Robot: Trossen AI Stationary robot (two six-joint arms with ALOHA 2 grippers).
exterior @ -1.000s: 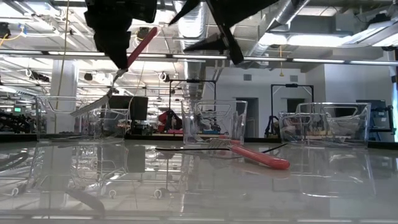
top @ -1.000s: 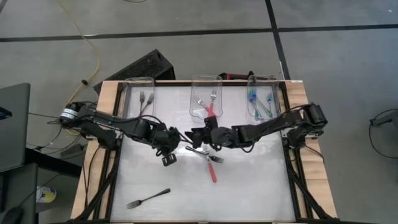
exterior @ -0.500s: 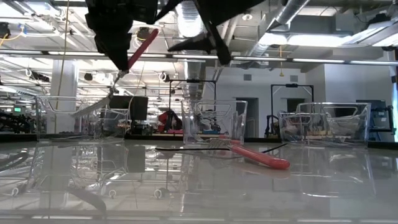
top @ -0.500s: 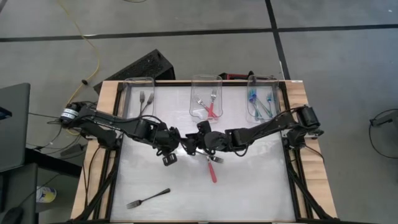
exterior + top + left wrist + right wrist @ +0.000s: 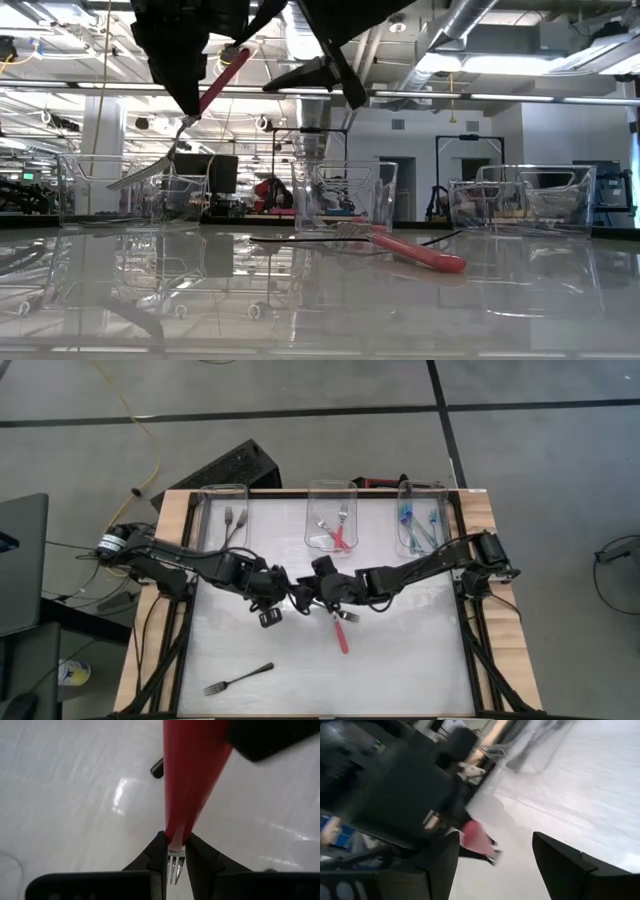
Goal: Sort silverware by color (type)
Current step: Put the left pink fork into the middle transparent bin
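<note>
near me a dark grey metal fork lies alone on the shiny white table. in the middle my left gripper pinches a red-handled fork by its neck, up in the air, tines hanging down. my right gripper is just beside it, fingers spread wide, facing the red handle. i think this is a hand-over, so i should slide the open fingers around the handle slowly, squeeze, and only then let the left go. below them another red-handled fork lies across a grey one. far back stand three clear plastic bins.
</note>
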